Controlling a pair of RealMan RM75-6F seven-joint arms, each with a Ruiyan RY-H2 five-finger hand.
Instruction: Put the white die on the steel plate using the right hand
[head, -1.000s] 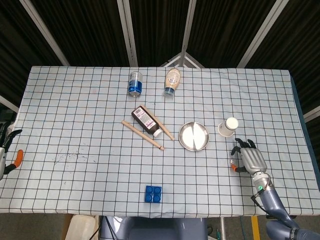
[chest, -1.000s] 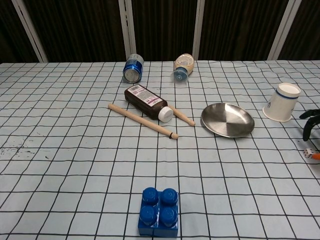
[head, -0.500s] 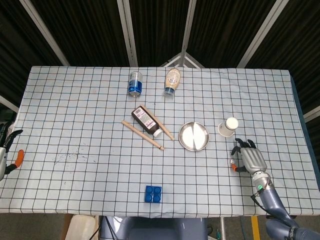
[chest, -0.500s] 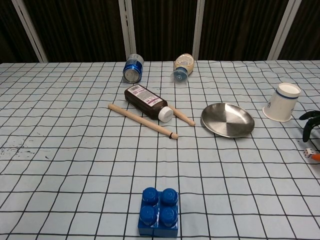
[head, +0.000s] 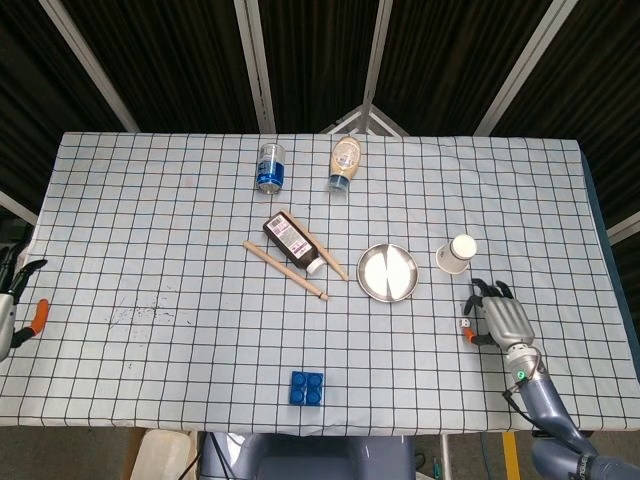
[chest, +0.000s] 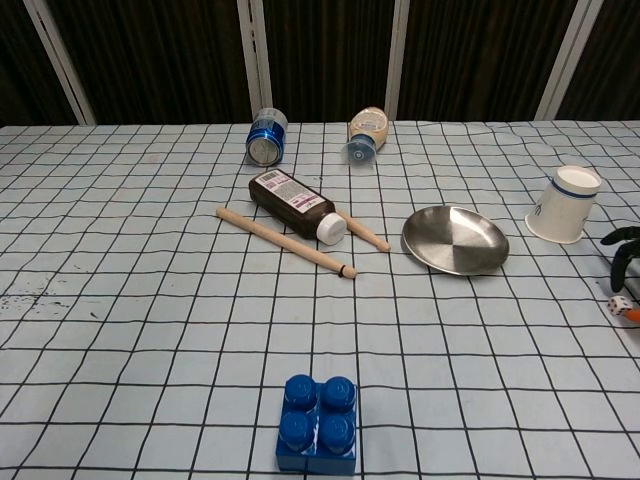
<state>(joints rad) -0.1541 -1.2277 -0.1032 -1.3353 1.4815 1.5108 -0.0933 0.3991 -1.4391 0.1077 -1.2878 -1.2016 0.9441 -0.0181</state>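
The steel plate (head: 388, 272) waits in the middle of the counter (head: 150, 230), and well to its right the white die (chest: 619, 305) lies just beside the right robot hand (head: 503, 318), whose curled fingers hold nothing yet, ready to pinch it.

steel plate (chest: 455, 240): glossy metal | sticks (chest: 285, 243): matt wood | tablecloth (chest: 150, 350): checked cloth
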